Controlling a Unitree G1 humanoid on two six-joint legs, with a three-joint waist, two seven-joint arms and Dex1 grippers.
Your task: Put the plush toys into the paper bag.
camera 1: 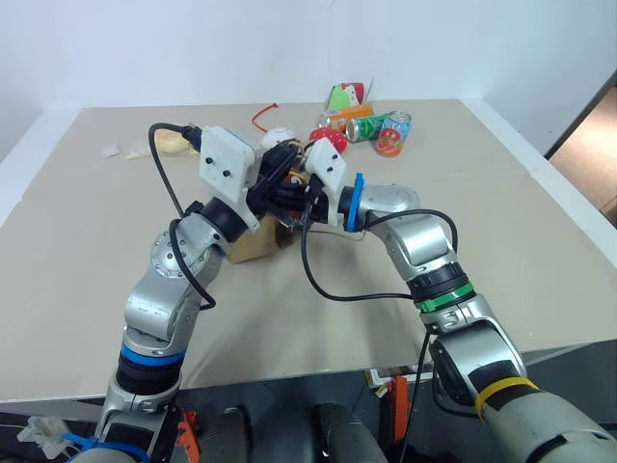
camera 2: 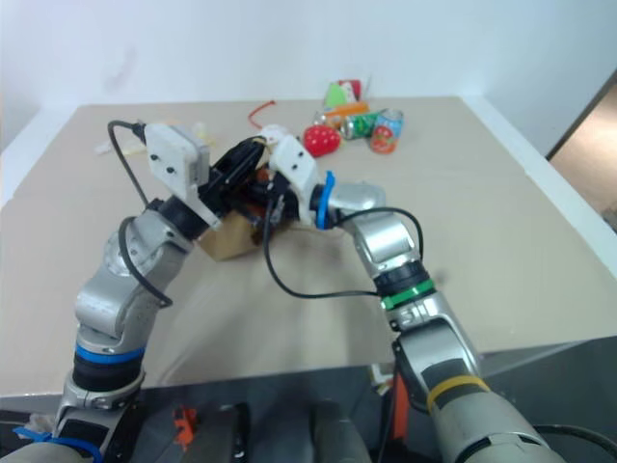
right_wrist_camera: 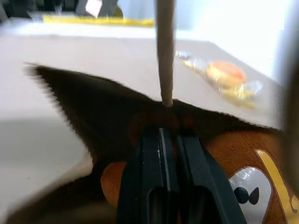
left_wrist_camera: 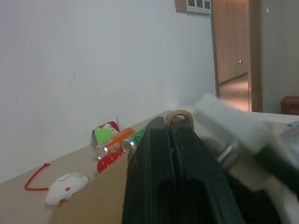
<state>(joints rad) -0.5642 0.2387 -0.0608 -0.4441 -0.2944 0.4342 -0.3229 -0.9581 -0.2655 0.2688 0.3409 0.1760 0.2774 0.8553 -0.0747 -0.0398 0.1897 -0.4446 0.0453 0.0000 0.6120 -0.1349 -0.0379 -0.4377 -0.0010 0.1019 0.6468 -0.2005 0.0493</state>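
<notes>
**Item count on the bench**

Paper bag: one, brown, at centre, behind the two arms.

Plush toys seen: one brown monkey, lying at the bag's open mouth; one white plush with a red cord, far centre.

Strawberry-shaped red toy: one, far centre, just right of the white plush.

Drink cans: three at the far right — one blue-and-red can, one green can, one orange can.

Green-and-red package: one, behind the cans.

Clear wrapped snack, orange-yellow: one, far left.

Hands: two, left hand and right hand, each with fingers pressed together.
</notes>
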